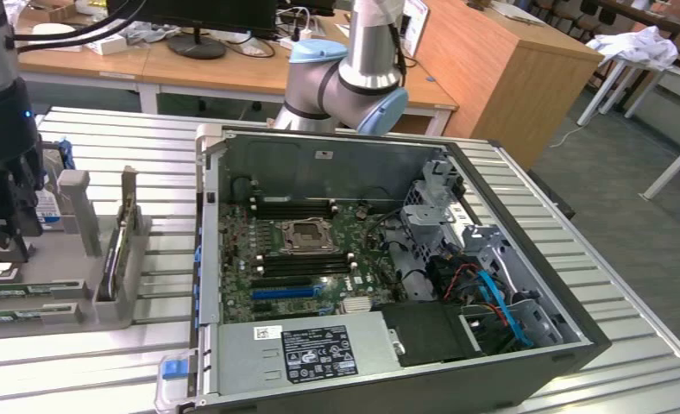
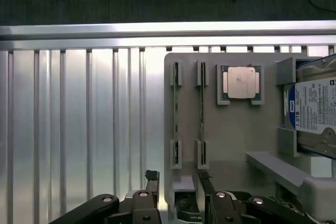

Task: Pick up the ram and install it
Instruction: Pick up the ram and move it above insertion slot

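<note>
A black two-fingered gripper point(image 2: 177, 182) hangs above a grey plastic parts tray point(image 2: 236, 129) on the slatted aluminium bench point(image 2: 73, 129), jaws partly open and holding nothing. The ram point(image 2: 175, 111), a thin green circuit-board stick, stands on edge in slotted holders by the tray's edge farthest from the blue-labelled hard drive point(image 2: 315, 103). A second stick point(image 2: 201, 111) stands just beside it. The ram's long axis points straight into the gap between the fingers.
</note>
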Robot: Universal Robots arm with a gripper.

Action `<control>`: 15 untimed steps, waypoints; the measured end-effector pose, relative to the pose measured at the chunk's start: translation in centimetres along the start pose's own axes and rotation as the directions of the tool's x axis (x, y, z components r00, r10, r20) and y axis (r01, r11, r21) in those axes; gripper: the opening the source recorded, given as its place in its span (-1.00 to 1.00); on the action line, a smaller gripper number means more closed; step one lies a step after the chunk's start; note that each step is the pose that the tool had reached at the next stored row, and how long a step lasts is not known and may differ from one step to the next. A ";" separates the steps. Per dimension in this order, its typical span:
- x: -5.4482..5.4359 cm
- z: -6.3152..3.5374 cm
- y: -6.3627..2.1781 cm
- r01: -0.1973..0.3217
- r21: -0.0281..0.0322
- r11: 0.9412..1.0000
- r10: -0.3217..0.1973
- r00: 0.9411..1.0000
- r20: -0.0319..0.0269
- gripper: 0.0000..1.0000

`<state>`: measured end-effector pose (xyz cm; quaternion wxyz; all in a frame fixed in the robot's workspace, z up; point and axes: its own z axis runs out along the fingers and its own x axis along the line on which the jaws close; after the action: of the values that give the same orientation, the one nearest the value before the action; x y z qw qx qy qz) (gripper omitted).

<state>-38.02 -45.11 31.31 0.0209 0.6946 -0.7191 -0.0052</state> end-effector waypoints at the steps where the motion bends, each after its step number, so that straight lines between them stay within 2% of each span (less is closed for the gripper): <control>1: 0.0 0.20 -0.06 0.000 0.000 1.000 0.000 1.000 0.000 -0.18; 15: -0.1 2.70 -1.26 0.000 0.000 1.000 0.000 1.000 0.000 -0.18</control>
<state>-36.85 -45.10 28.56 0.0208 0.6946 -0.7191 -0.0052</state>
